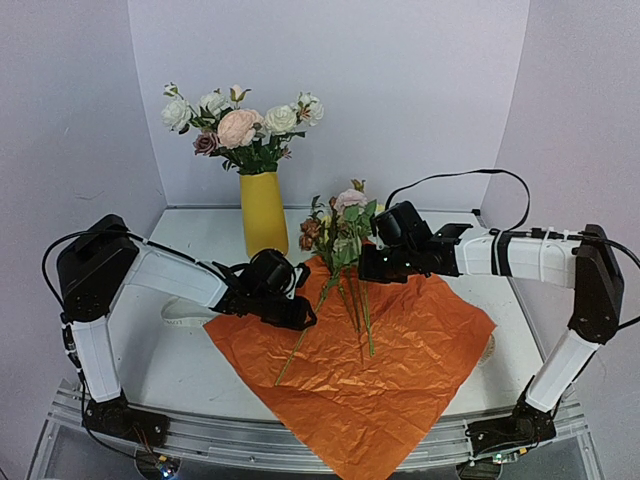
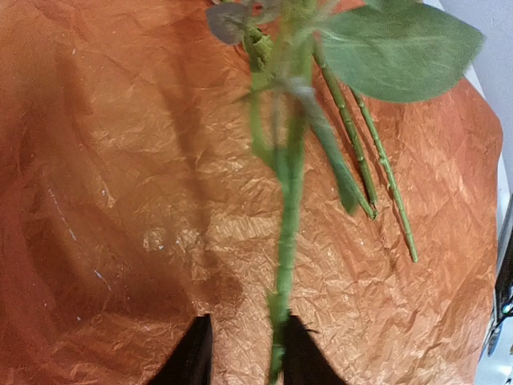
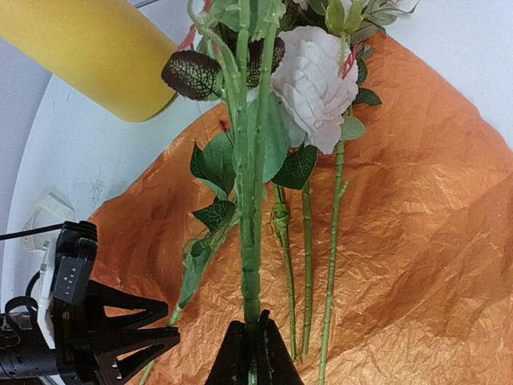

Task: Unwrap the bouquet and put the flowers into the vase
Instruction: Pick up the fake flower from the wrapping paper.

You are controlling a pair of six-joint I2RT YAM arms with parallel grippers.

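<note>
The bouquet's orange paper (image 1: 400, 360) lies unwrapped and flat on the table. My right gripper (image 1: 368, 265) is shut on the thick main stem of the flowers (image 1: 340, 225) and holds them upright over the paper. In the right wrist view its fingers (image 3: 255, 325) pinch that stem below a white bloom (image 3: 309, 80). One long stem (image 2: 287, 200) slants down-left and runs between the fingers of my left gripper (image 2: 247, 319), touching the right finger, with a gap to the left one. The yellow vase (image 1: 263, 215) stands behind the paper.
Big white and pink roses (image 1: 240, 125) fill the vase's mouth. A cream ribbon piece (image 1: 180, 315) lies on the table under the left arm. White walls close in the back and sides. Thin loose stems (image 3: 329, 265) lie on the paper beside the gripped one.
</note>
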